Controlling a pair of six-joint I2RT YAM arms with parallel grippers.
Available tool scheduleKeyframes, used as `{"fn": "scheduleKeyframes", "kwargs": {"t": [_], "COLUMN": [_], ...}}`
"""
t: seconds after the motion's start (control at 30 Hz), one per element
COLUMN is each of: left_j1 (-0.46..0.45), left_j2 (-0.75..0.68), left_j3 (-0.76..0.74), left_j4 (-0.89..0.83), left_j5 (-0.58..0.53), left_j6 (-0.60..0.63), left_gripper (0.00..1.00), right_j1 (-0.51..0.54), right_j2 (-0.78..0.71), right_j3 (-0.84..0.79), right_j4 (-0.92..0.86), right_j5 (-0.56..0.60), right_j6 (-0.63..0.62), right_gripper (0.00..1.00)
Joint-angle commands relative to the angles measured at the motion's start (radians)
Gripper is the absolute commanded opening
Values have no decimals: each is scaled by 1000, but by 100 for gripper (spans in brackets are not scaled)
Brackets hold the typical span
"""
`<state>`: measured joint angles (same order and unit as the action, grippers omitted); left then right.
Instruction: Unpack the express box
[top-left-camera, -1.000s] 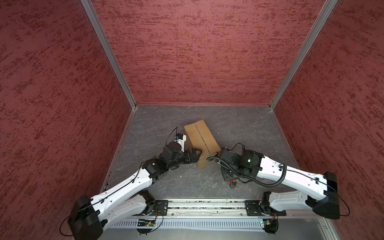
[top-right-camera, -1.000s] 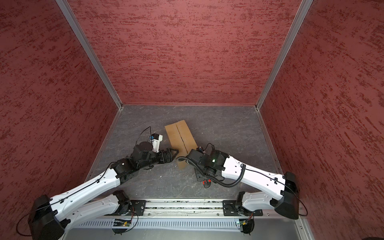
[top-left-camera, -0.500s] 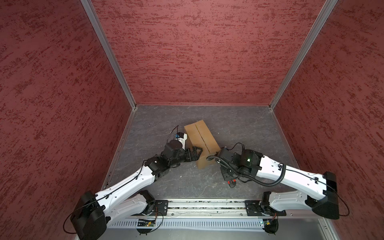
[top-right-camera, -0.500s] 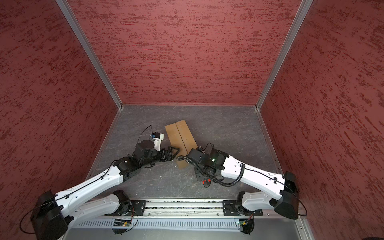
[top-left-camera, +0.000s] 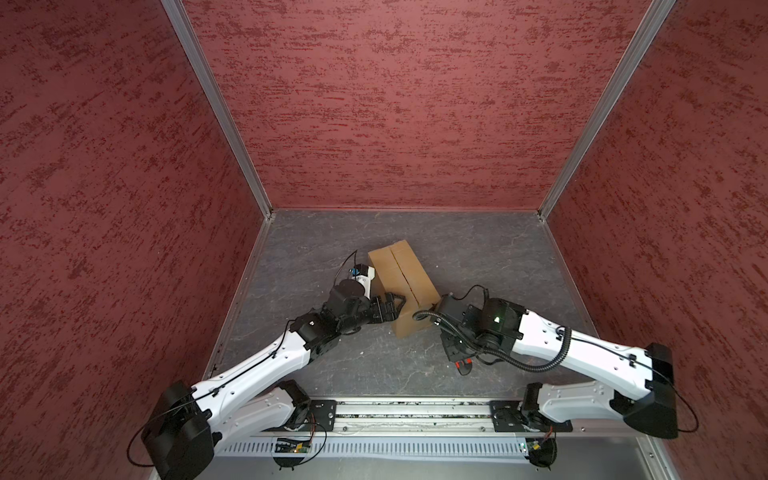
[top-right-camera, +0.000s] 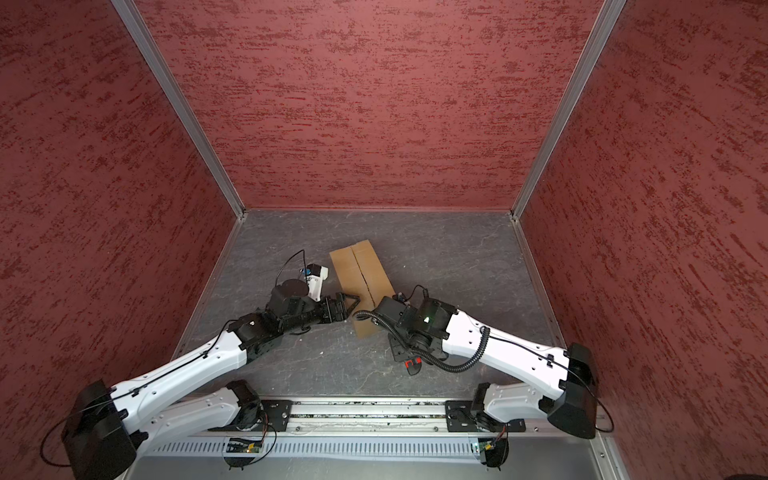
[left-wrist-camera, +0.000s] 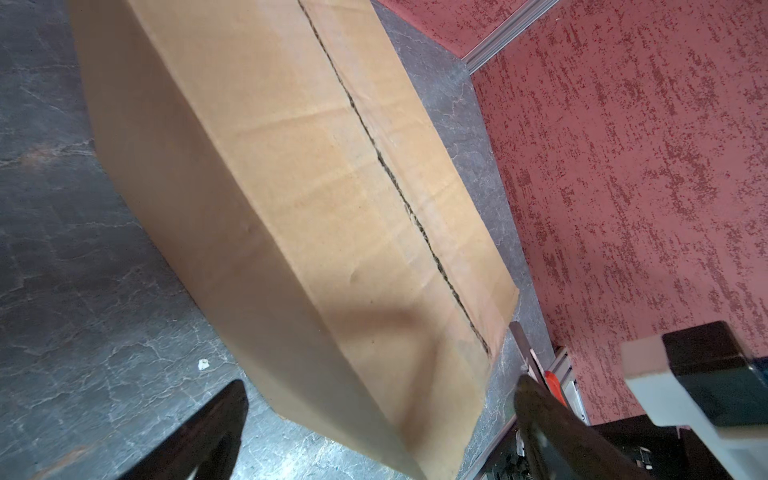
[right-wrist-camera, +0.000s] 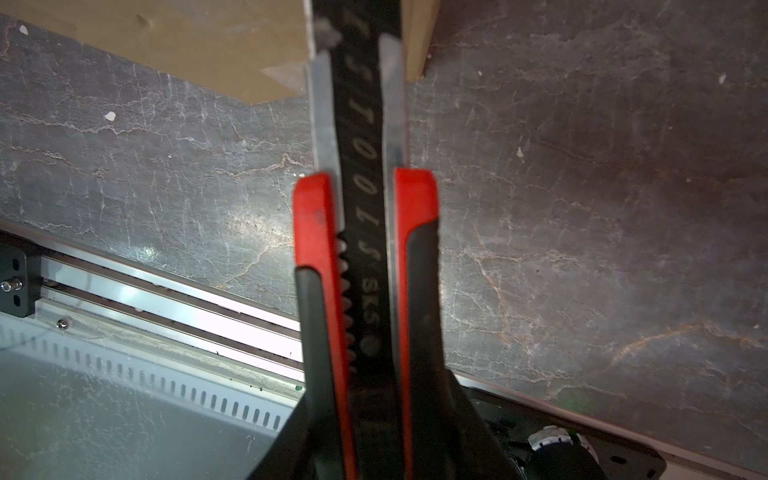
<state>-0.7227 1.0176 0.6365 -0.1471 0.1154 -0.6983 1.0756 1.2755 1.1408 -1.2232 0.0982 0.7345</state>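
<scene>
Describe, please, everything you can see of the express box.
The express box is a plain brown corrugated cardboard carton, oblong, without labels. Its top flaps are closed, meeting at a lengthwise centre seam. It lies flat and diagonal on the grey floor. The open left gripper brackets a near corner; contact is unclear. A utility knife points at its near end.

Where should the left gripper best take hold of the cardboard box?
Probably its near left corner, coming from the left: the cardboard box has closed flaps, so no rim to pinch; the open left gripper faces that corner, clear of the right gripper's utility knife.
</scene>
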Motion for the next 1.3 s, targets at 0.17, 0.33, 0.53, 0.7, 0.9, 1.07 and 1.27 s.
{"fn": "scheduleKeyframes", "kwargs": {"t": [0.17,0.33,0.53,0.7,0.9,1.07,1.27], "left_j1": [5,5,5,5,4,3,0], "left_j2": [13,24,38,45,52,56,62], "left_j3": [16,13,7,2,-4,-11,-22], "left_j4": [43,51,63,72,81,88,98], "left_j5": [17,23,29,36,41,46,53], "left_j6": [18,17,14,11,10,6,2], "left_gripper": [100,100,100,100,100,100,100], "right_j1": [-14,-17,-18,-19,-21,-23,-25], "right_j2": [8,8,10,12,17,25,33], "right_j3": [-1,4,10,16,23,30,43], "right_j4": [8,6,2,2,1,-1,-4], "right_j5": [-6,-4,-3,-1,0,0,4], "right_j6": [-6,-6,-7,-10,-15,-20,-25], "right_gripper": [5,5,5,5,5,5,5]}}
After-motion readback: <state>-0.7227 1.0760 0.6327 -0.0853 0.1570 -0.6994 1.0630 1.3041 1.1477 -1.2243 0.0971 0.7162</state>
